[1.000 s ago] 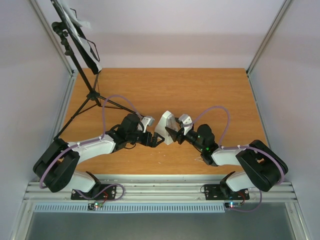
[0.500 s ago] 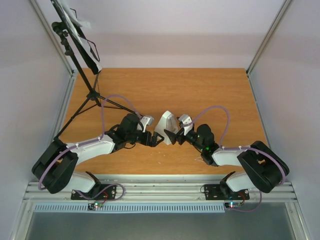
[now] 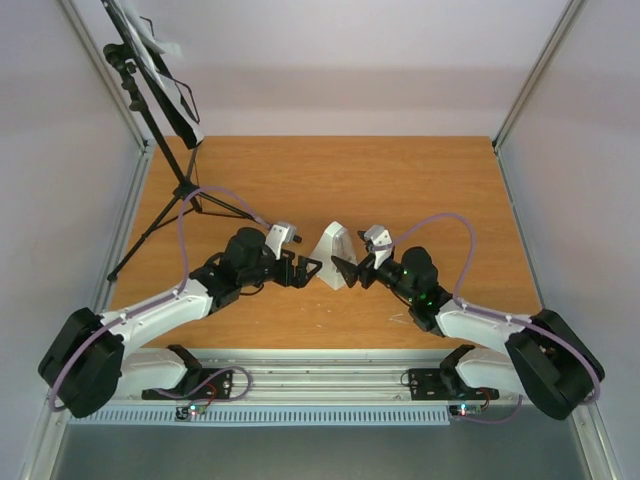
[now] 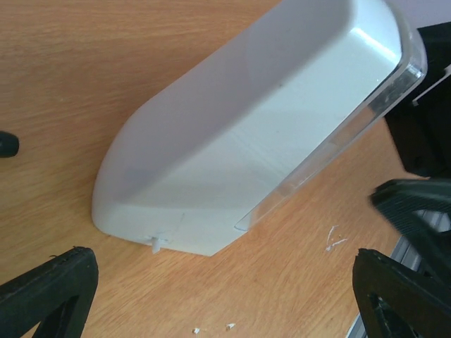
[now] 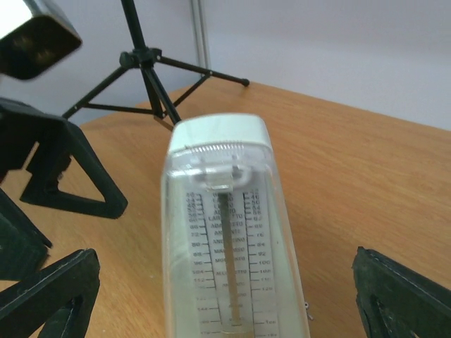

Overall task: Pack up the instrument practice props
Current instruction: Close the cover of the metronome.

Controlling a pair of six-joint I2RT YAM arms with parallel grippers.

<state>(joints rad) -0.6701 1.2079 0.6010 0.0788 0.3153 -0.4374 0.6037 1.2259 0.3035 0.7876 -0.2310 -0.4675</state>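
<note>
The pale wedge-shaped metronome [image 3: 333,254] with its clear cover stands on the wooden table between my two grippers. My left gripper [image 3: 308,272] is open just left of it, and the white body [image 4: 239,134] fills the left wrist view above the spread fingertips. My right gripper [image 3: 346,272] is open just right of it, facing the clear scale front [image 5: 229,246], with no finger touching. The black tripod music stand [image 3: 152,75] stands at the far left corner with white sheet-music pages [image 3: 160,45] on its desk.
The stand's tripod legs [image 3: 190,198] spread over the table's far left part and also show in the right wrist view [image 5: 148,63]. Pale walls close off the table at the left, right and back. Small white crumbs [image 4: 331,243] lie on the wood.
Both arms have risen a little and spread wider. Both grippers have drawn a little away from the metronome, which now stands free between them.
</note>
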